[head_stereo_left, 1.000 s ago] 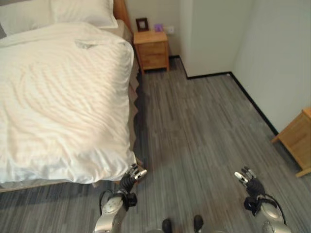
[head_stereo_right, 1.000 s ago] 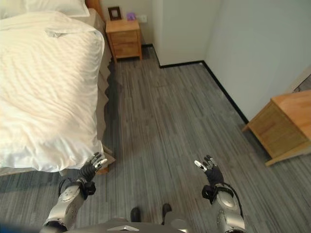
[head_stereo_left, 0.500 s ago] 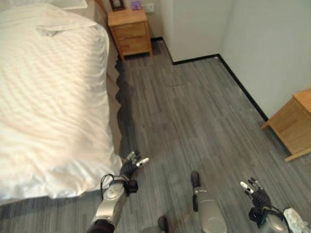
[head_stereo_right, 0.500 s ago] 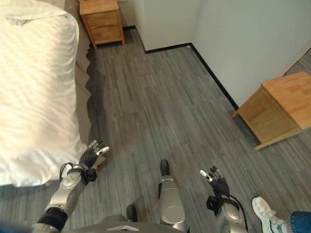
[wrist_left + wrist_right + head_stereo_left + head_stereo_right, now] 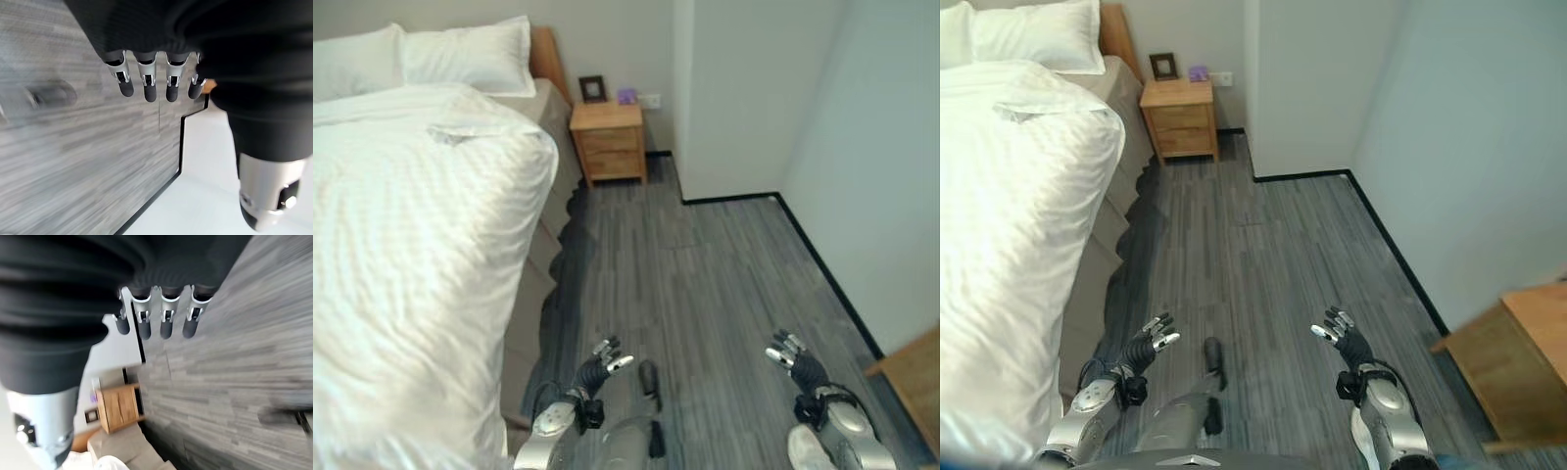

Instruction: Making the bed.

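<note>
The bed (image 5: 543, 211) is seen along the left, covered by a white duvet (image 5: 411, 264) that hangs over the side next to the floor (image 5: 705, 284); its surface is rippled, and a small fold is raised near the head end. 2 white pillows (image 5: 465, 54) are propped at the head, against the wooden headboard (image 5: 548, 59). Just beside the bed's head a wooden nightstand (image 5: 610, 140) is set against the wall, and a dark picture frame (image 5: 592, 88) and a small purple item (image 5: 626, 96) are carried on its top. The left hand (image 5: 600, 360) is held low over the grey plank floor, near the bed's side but apart from the duvet; its fingers (image 5: 146, 81) are spread, relaxed, and nothing is held. The right hand (image 5: 1342, 338) is raised over the floor well apart from the bed, fingers (image 5: 164, 318) likewise loose and empty. At the far right, part of a wooden cabinet (image 5: 1518, 362) is seen by the pale wall (image 5: 1459, 147).
</note>
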### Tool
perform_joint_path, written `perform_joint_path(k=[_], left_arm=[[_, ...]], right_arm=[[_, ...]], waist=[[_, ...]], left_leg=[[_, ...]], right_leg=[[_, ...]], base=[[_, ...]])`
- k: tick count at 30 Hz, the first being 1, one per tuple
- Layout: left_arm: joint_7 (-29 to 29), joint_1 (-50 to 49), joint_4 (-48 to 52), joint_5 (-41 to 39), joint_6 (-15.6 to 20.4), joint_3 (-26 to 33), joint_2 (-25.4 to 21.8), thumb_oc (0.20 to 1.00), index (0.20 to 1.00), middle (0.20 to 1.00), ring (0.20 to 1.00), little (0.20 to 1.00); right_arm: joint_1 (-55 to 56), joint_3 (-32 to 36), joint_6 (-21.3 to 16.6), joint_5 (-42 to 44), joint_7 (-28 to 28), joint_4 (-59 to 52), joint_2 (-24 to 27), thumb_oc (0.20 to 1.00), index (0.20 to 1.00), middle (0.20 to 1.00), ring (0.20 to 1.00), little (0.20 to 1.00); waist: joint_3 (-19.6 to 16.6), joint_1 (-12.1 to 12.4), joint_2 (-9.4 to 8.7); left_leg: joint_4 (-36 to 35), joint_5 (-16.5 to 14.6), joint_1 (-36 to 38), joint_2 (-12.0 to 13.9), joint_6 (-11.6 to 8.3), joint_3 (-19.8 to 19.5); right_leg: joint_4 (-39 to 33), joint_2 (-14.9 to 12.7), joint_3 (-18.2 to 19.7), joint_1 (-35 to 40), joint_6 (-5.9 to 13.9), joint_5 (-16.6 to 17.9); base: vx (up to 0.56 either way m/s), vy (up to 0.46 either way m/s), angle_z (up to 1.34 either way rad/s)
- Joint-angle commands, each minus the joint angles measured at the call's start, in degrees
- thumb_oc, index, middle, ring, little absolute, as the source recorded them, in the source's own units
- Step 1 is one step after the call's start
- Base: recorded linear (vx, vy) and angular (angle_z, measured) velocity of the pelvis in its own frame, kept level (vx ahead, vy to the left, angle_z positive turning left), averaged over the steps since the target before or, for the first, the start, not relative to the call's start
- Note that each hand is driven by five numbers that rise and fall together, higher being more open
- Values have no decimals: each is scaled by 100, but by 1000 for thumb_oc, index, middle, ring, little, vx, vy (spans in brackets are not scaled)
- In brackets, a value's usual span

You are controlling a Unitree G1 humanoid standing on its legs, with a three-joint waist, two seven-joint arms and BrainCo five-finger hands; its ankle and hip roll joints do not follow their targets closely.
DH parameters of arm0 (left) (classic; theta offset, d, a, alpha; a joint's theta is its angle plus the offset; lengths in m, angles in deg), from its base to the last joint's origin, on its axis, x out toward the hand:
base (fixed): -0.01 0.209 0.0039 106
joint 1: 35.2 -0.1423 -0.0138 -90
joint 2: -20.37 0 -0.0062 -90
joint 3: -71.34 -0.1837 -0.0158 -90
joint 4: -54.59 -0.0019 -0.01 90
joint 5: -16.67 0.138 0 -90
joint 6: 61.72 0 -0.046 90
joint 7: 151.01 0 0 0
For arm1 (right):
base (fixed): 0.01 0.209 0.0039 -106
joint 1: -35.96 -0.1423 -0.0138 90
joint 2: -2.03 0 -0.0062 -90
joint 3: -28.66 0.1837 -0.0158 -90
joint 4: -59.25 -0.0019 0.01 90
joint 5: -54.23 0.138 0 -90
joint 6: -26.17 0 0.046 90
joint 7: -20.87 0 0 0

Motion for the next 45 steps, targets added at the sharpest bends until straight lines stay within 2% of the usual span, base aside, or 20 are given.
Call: perform_joint_path(k=[1, 2, 4, 9, 11, 12, 15, 20, 23, 24, 25, 26, 28, 31, 32, 34, 37, 38, 40, 45], left_arm=[[-70, 558, 275, -278, 222, -169, -52, 1000, 1000, 1000, 1000, 1000], [-71, 560, 274, -279, 222, -168, -51, 1000, 1000, 1000, 1000, 1000], [139, 955, 138, -413, 216, -185, -7, 1000, 1000, 1000, 1000, 1000], [33, 1100, 294, -548, 173, -351, 3, 1000, 1000, 1000, 1000, 1000], [-7, 1316, 248, -505, 227, -551, 21, 1000, 1000, 1000, 1000, 1000], [-7, 1318, 246, -505, 228, -551, 20, 1000, 1000, 1000, 1000, 1000], [-44, 1557, 134, -233, 315, -826, -24, 1000, 1000, 1000, 1000, 1000], [-116, 1460, 76, -184, 314, -997, -17, 1000, 1000, 1000, 1000, 1000], [-97, 1410, 192, -480, 211, -998, 59, 1000, 1000, 1000, 1000, 1000], [-125, 1405, 208, -479, 181, -989, 36, 1000, 1000, 1000, 1000, 1000], [-143, 1427, 147, -470, 197, -959, 68, 1000, 1000, 1000, 1000, 1000], [-143, 1427, 147, -470, 197, -959, 68, 1000, 1000, 1000, 1000, 1000], [-221, 1503, -117, -522, 210, -992, 159, 1000, 1000, 1000, 1000, 1000], [-230, 1514, -169, -563, 223, -1007, 181, 1000, 1000, 1000, 1000, 1000], [-251, 1496, -106, -520, 244, -1056, 148, 1000, 1000, 1000, 1000, 1000], [-249, 1483, -86, -480, 267, -1037, 128, 1000, 1000, 1000, 1000, 1000], [-283, 1244, 175, -478, 348, -729, -96, 1000, 1000, 1000, 1000, 1000], [-400, 1136, 145, -576, 390, -553, -231, 1000, 1000, 1000, 1000, 1000], [-429, 982, 62, -564, 416, -382, -265, 1000, 1000, 1000, 1000, 1000], [-450, 691, -26, -624, 465, 75, -303, 1000, 1000, 1000, 1000, 1000]], right_arm=[[-13, 147, -174, -160, -18, -740, -381, 1000, 1000, 1000, 1000, 1000], [-15, 147, -173, -161, -19, -741, -379, 1000, 1000, 1000, 1000, 1000], [-96, -55, -113, 156, 15, -769, -628, 1000, 1000, 1000, 1000, 1000], [158, 96, -61, 80, 57, -916, -513, 1000, 1000, 1000, 1000, 1000], [212, 145, -149, 214, -47, -868, -538, 1000, 1000, 1000, 1000, 1000], [211, 145, -150, 214, -47, -868, -539, 1000, 1000, 1000, 1000, 1000], [419, 217, -167, 351, 27, -1057, -506, 1000, 1000, 1000, 1000, 1000], [405, 338, -255, 513, -123, -953, -461, 1000, 1000, 1000, 1000, 1000], [62, 433, -447, 1416, -269, -856, -514, 1000, 1000, 1000, 1000, 1000], [-45, 551, -501, 1462, -441, -866, -420, 1000, 1000, 1000, 1000, 1000], [-75, 620, -538, 1504, -428, -884, -382, 1000, 1000, 1000, 1000, 1000], [-75, 620, -538, 1504, -428, -884, -382, 1000, 1000, 1000, 1000, 1000], [75, 950, -563, 1178, -568, -851, -233, 1000, 1000, 1000, 1000, 1000], [188, 1160, -624, 1063, -657, -898, -237, 1000, 1000, 1000, 1000, 1000], [355, 1297, -646, 582, -664, -1027, -211, 1000, 1000, 1000, 1000, 1000], [397, 1334, -672, 309, -665, -1078, -186, 1000, 1000, 1000, 1000, 1000], [473, 1306, -715, -184, -419, -1300, -121, 1000, 1000, 1000, 1000, 1000], [545, 1181, -687, -308, -143, -1370, -62, 1000, 1000, 1000, 1000, 1000], [591, 991, -651, -242, 128, -1399, 43, 1000, 1000, 1000, 1000, 1000], [599, 560, -541, -335, 614, -1534, 188, 1000, 1000, 1000, 1000, 1000]], waist=[[-20, -105, -299], [-32, -96, -283], [282, -449, -70], [363, -905, -100], [338, -1146, -329], [337, -1142, -332], [218, -1355, -435], [-9, -1368, -413], [169, -1325, -559], [262, -1360, -568], [224, -1453, -499], [224, -1453, -499], [123, -1535, -322], [65, -1602, -220], [22, -1555, -97], [16, -1602, -85], [218, -1685, -52], [258, -1753, -35], [217, -1807, 1], [206, -1575, -74]], left_leg=[[-202, 617, 899, 200, 194, -285], [-195, 620, 878, 221, 193, -280], [-443, 317, 1914, 319, 360, -334], [-581, -44, 2647, 144, 230, -841], [-580, -510, 3025, 11, 35, -1347], [-584, -501, 3022, 9, 35, -1343], [-768, -674, 3197, 73, -67, -2143], [-87, -391, 3008, 455, -305, -2560], [2035, -27, 1893, 746, -148, -1965], [2337, -9, 1738, 1241, -193, -926], [1977, 1, 2012, 1625, -289, -70], [1977, 1, 2012, 1625, -289, -70], [1348, -269, 2210, 1520, -545, 1141], [723, -289, 2317, 1387, -533, 1539], [-466, -162, 2485, 806, -372, 794], [-753, -169, 2551, 615, -268, 503], [-975, -126, 2665, 460, -80, 188], [-1092, -38, 2626, 379, -72, -268], [-1162, 12, 2642, 302, -79, -598], [-1067, 9, 2641, 171, -86, -955]], right_leg=[[3436, -623, -244, -1020, 1256, 3191], [3440, -605, -234, -1045, 1253, 3202], [4485, -1435, -956, -2415, 825, 2654], [2779, -1244, -1096, -2916, 709, 2231], [456, -975, 19, -2859, 807, 2263], [433, -976, 23, -2855, 807, 2281], [66, -777, 1720, -3089, 1159, 2601], [105, -645, 1672, -2718, 1001, 2280], [-184, -859, 1048, -2234, 722, 2288], [-284, -964, 560, -2082, 590, 2234], [-367, -1000, 179, -1969, 561, 2142], [-367, -1000, 179, -1969, 561, 2142], [-443, -1166, -726, -1648, 533, 1826], [-317, -1246, -1211, -1676, 580, 1769], [-93, -1372, -1593, -1826, 664, 1779], [306, -1503, -1687, -1987, 734, 1873], [1475, -1581, -1006, -2566, 979, 2392], [1496, -1092, 6, -2674, 944, 2262], [921, -614, 641, -2554, 826, 1937], [215, -515, 711, -2329, 692, 1841]], base=[[413, 121, -77], [761, 309, -60], [504, 250, 15], [541, -86, 59], [702, -247, 99], [365, -128, 43], [480, -266, 111], [338, -351, 119], [134, -397, 90], [112, -340, 127], [93, -243, 95], [190, -110, 162], [116, -35, 186], [-53, 78, 153], [-103, 179, 211], [-43, 178, 133], [-47, 113, 93], [-49, 61, 81], [20, 29, 76], [25, -30, 68]])
